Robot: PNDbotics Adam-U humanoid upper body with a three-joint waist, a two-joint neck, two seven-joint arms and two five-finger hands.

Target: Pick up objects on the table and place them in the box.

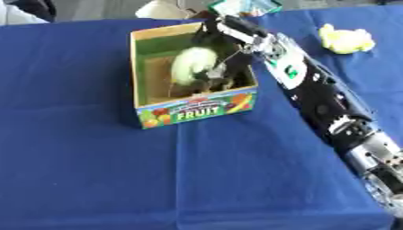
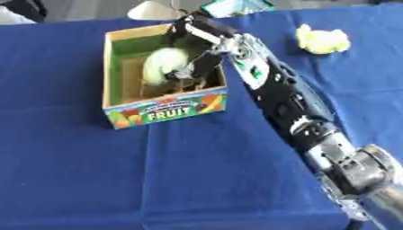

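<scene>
One right hand (image 1: 214, 67) reaches beside one pale green object (image 1: 194, 64) inside one box (image 1: 197, 109); one yellow object (image 1: 345, 40) lies apart.

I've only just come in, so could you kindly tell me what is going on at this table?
The robot's right hand is reaching down into the open cardboard box printed FRUIT, fingers beside a pale green rounded object that sits inside the box. A yellow soft-looking lump lies on the blue tablecloth to the far right, not yet picked up. The left hand is out of view.
</scene>
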